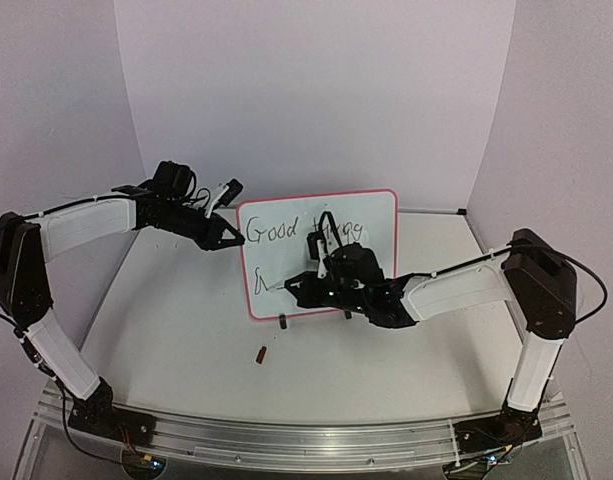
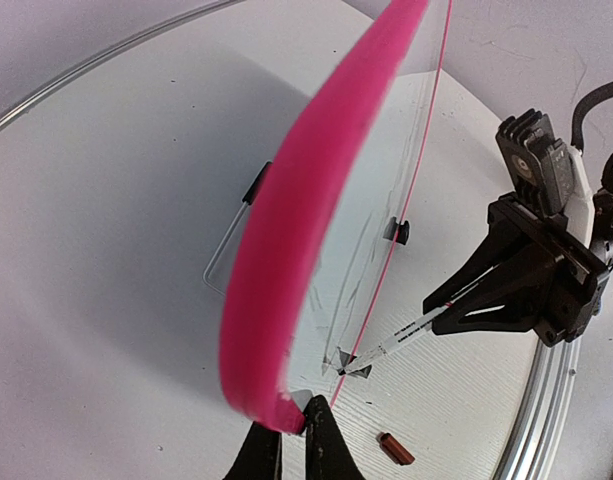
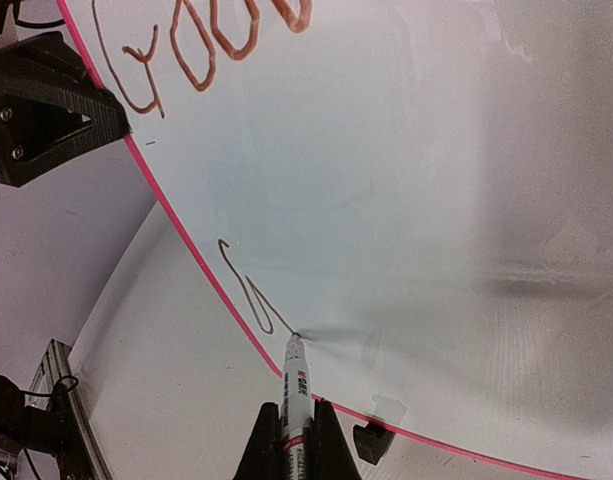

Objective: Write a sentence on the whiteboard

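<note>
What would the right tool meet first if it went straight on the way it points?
The whiteboard: the marker in the right tool seems to touch its face with its tip, at the end of the lower stroke.

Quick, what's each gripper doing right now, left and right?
Left gripper: closed on the pink frame of the whiteboard.
Right gripper: closed on a marker, tip touching the whiteboard.

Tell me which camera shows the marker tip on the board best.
Right wrist: the marker runs up from the right gripper, its tip touching the board where the lower stroke ends. In the top view it is only a tiny sliver; the left wrist sees it small, side-on to the board.
</note>
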You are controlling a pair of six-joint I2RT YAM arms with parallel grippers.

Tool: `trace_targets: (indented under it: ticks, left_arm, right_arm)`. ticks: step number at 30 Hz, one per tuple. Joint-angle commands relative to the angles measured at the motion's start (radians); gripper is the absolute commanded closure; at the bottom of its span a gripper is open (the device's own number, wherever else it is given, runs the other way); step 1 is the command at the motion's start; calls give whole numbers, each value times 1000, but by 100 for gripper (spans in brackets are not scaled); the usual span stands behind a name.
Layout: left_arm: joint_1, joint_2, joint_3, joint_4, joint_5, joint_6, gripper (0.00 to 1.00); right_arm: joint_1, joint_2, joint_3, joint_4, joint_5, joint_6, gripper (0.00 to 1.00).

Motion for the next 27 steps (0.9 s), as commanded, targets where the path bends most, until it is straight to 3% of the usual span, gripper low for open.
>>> trace_targets:
  ticks: [1, 13, 19, 27]
  left_arm:
    - [-25, 39, -3, -20, -63, 20, 100]
    - [-26, 38, -3, -20, -64, 20, 100]
    - [-26, 36, -3, -21, -64, 21, 100]
    - [-26, 34, -4, -22, -65, 21, 100]
  right_arm:
    - [-4, 1, 9, 17, 31, 8, 100]
    - [-4, -93, -41, 61, -42, -15, 100]
    - [-5, -160, -76, 64, 12, -8, 100]
    - [-26, -117, -48, 65, 25, 20, 100]
